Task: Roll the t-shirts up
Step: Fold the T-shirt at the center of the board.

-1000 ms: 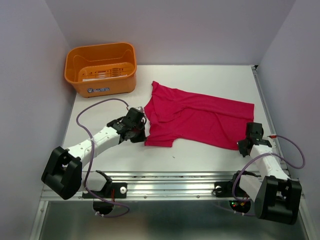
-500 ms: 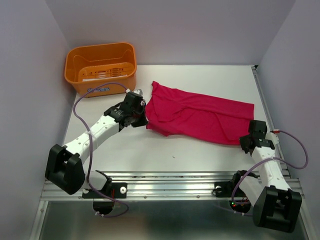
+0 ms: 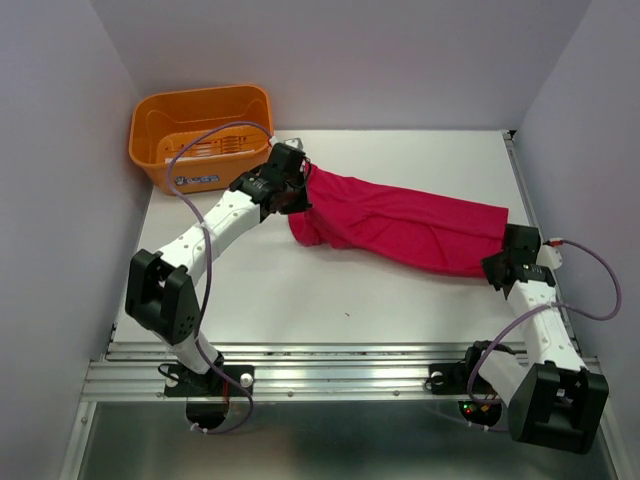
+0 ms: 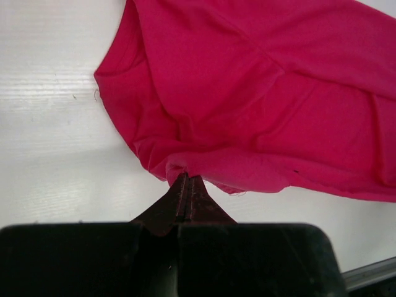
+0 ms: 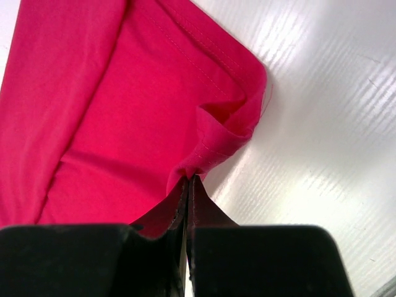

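Left hand [image 3: 297,197] and right hand [image 3: 503,262] each pinch 1 end of the t-shirt [image 3: 400,225], folding it narrow; next, probably lay it flat on the counter [image 3: 350,300].

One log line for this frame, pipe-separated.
left end effector: shut on t-shirt edge | right end effector: shut on hem corner | t-shirt: folded lengthwise, not rolled | orange basket: apart

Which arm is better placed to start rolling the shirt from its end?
Probably right: the right claw pinches the t-shirt's hem corner, with the cloth laid out leftward. The left claw grips a bunched fold near the orange basket.
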Tool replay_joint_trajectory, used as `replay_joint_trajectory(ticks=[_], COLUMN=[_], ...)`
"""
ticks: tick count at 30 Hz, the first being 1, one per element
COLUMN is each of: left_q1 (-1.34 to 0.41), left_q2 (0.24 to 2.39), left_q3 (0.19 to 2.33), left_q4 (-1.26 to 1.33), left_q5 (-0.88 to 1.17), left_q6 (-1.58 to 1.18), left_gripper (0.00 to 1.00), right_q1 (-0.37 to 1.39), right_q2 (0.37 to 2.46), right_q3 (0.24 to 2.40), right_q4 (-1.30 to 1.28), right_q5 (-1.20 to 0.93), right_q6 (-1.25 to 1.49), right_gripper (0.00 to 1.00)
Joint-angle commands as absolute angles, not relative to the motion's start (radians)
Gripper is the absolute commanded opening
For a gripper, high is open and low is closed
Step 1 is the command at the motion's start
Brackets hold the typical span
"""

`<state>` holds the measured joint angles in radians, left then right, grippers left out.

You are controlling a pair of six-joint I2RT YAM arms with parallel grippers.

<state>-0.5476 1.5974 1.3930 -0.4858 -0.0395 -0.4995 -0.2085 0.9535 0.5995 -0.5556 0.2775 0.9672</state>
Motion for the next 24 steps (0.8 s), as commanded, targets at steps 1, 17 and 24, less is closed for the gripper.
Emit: replay_joint_trajectory(ticks=[1, 17, 24], left_q1=[-0.543, -0.545, -0.541], left_q2=[1.654, 1.926, 2.025], left_q3=[1.511, 1.793, 1.922], left_q4=[-0.506, -0.495, -0.520], left_q5=[-0.116, -0.164, -0.224], left_q6=[-0.459, -0.417, -0.405], left_gripper=[0.00, 0.00, 0.00], right_q1=[-0.213, -0.213, -0.213], right_q2=[0.980, 1.179, 1.262], right_q3=[0.661, 0.756, 0.791], right_q4=[-0.485, -0.354, -0.319], right_q5=[0.282, 0.293, 0.301], right_q6=[0.948, 0.950, 0.948], right_gripper=[0.01, 0.01, 0.01])
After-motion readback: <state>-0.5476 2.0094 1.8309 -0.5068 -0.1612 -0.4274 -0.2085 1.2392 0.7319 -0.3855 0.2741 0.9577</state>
